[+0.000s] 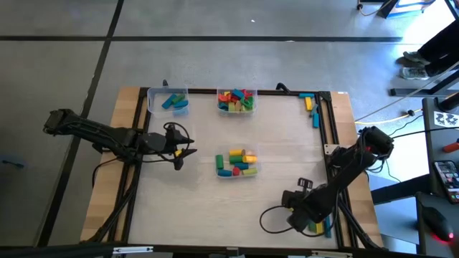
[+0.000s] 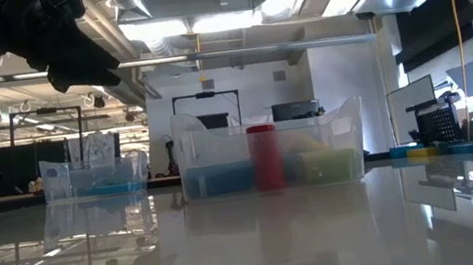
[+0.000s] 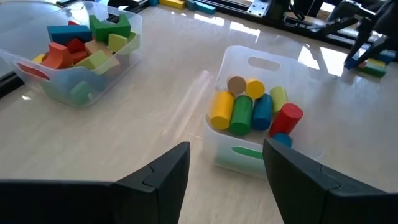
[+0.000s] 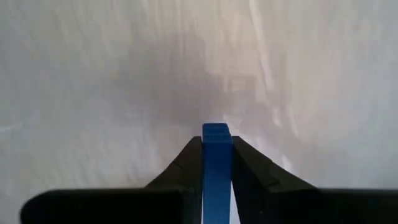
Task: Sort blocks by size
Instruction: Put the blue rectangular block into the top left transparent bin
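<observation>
Right up close, the right tool [image 4: 217, 163] has its two fingers pinched tight on a thin blue block [image 4: 217, 155], edge-on between them, above bare table [image 4: 93, 74]. From above, that tool [image 1: 310, 215] sits at the near right corner, over a small heap of loose blocks [image 1: 318, 227] on the frame edge, so this pick looks fresh off that pile.

Across the way, the left tool [image 3: 225, 180] hangs with its fingers spread wide and nothing in them, at the left side of the table and looking toward the centre tub [image 3: 261, 68].

Now the score. The centre tub [image 1: 237, 163] holds a cluster of round pieces, yellow, green, blue and red. The far middle tub [image 1: 237, 100] is well filled with mixed chunky blocks [image 3: 87, 46]. The far left tub [image 1: 167, 101] has only a few blue and green pieces. So a good share looks sorted already, I'd say past halfway.

Left to do: the blue block in hand needs a tub, the heap at the near right corner waits, and a few long blocks [image 1: 311, 106] lie at the far right rail.

Writing or labels? None that can be read on tubs, blocks or arms.
</observation>
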You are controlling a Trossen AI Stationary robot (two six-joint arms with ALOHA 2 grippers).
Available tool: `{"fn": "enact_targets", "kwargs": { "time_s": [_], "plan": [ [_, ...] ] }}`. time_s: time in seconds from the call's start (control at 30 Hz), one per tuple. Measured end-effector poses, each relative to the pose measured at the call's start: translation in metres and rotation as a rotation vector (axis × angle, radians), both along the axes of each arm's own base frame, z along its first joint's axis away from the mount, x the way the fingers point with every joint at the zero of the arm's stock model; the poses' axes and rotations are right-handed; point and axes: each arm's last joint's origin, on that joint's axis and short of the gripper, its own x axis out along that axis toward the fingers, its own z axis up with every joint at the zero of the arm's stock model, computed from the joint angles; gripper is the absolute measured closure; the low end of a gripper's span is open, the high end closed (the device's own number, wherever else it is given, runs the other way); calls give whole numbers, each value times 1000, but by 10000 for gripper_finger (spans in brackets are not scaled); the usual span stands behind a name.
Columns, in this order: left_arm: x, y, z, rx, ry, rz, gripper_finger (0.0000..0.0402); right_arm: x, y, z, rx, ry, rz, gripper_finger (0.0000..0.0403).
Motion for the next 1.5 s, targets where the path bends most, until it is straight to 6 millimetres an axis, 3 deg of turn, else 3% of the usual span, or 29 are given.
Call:
{"fn": "enact_targets", "kwargs": {
  "time_s": [0.33, 0.63, 0.97, 1.3, 1.5],
  "plan": [
    [0, 0, 0, -21, -7, 11, 203, 48, -23, 39, -103, -225, -105, 337],
    [0, 0, 0, 30, 6, -15, 203, 91, -54, 74, -293, -454, -58, 340],
    [1, 0, 15, 101, -95, -55, 203, 137, -106, 89, -394, -607, 11, 339],
    [-21, 4, 41, 147, -227, -70, 203, 173, -158, 110, -399, -834, 27, 338],
    [-30, 6, 48, 162, -277, -73, 203, 185, -192, 115, -400, -962, 12, 338]
  ]
}}
